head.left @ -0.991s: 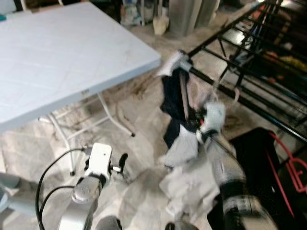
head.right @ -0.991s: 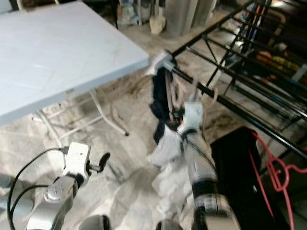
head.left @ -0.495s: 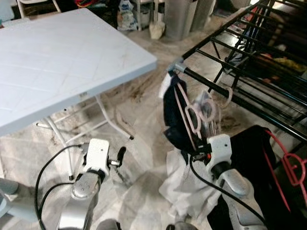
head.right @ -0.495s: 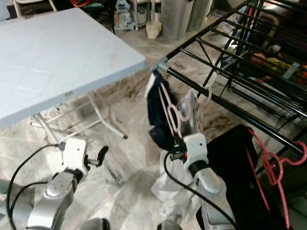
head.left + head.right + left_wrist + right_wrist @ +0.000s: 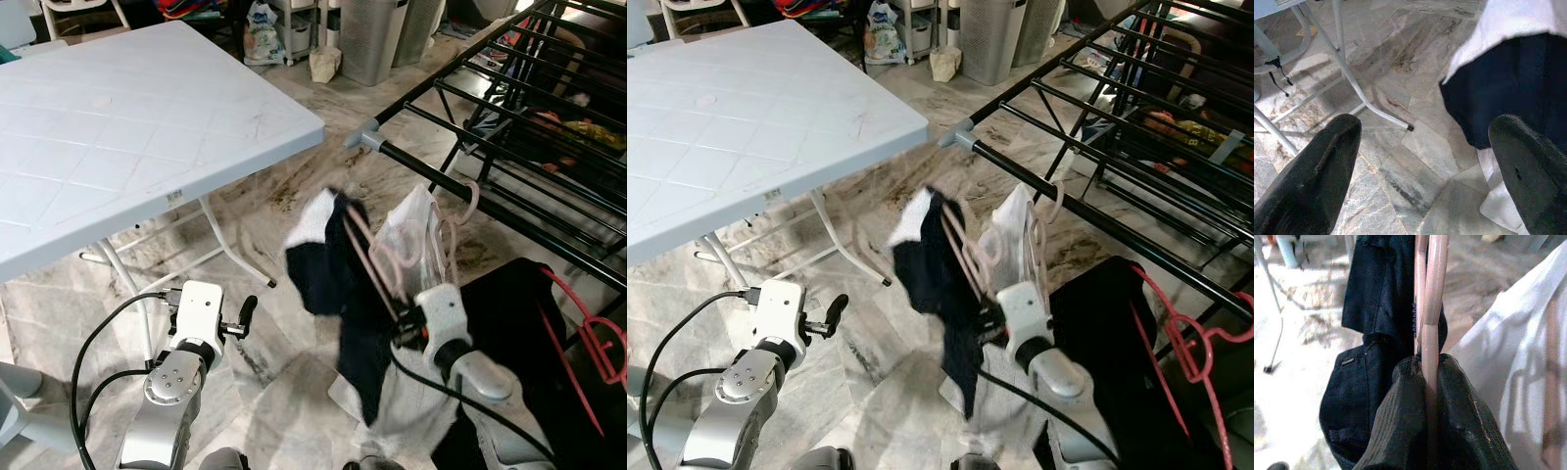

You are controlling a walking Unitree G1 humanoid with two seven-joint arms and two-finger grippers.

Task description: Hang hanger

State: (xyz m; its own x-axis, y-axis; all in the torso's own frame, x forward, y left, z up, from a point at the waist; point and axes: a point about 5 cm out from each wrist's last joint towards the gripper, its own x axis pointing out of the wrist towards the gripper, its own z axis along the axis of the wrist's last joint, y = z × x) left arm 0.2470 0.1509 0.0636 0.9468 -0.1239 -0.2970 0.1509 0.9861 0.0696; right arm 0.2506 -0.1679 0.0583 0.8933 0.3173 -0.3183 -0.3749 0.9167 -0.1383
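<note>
Since half a second ago the pink hanger (image 5: 377, 257) with its dark navy and white garment (image 5: 333, 294) has come away from the end of the black drying rack (image 5: 509, 127); it now sits lower and nearer the white folding table (image 5: 127, 137), clear of the rack's front rail. The right gripper (image 5: 1425, 431) is clamped on the hanger's thin pink bars, its two black fingers (image 5: 1396, 431) pressed together around them, and the garment drapes beside and below the fingers. The fabric looks smeared in the head views, perhaps from swinging. A second pale pink hanger carrying a white garment (image 5: 416, 235) hangs from the rack's front rail just beside the held one. Further along the rack a red hanger (image 5: 602, 343) hangs next to a black cloth (image 5: 509, 313). The left gripper (image 5: 1425, 161) hovers low over the marble floor (image 5: 1400, 58) near the table's white metal legs (image 5: 1352, 73), its fingers spread wide apart with nothing between them. A grey bin (image 5: 377, 34) stands beyond the far corner of the table.
</note>
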